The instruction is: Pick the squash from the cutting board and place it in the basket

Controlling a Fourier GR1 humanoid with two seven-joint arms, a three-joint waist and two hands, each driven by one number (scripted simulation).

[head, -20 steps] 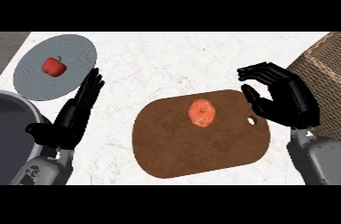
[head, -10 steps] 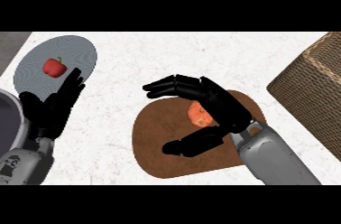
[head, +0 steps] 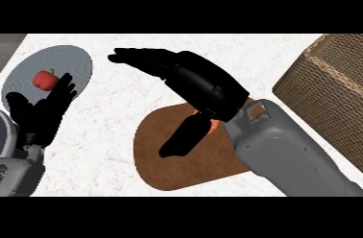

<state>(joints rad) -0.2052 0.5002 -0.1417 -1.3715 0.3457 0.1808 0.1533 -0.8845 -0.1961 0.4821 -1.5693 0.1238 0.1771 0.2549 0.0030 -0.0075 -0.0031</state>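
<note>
1. The squash (head: 214,126) is being almost wholly hidden on the brown cutting board (head: 177,170), only a sliver of orange being shown under the right hand (head: 202,90), which is being held directly over it, seemingly so that the fingers and thumb can be brought down on either side
2. The right hand is being held wide, its fingers (head: 145,59) being stretched out toward the far side of the white counter (head: 234,50) and its thumb (head: 181,136) being pointed down across the board; whether the squash is being touched cannot be told, and nothing is being gripped
3. The woven basket (head: 326,88) is being left waiting at the right edge, well apart from the board, as the drop-off point
4. The left hand (head: 42,112) is being rested open at the left edge, fingers up, overlapping the grey plate (head: 71,64) on which a red pepper (head: 45,79) is being kept
</note>
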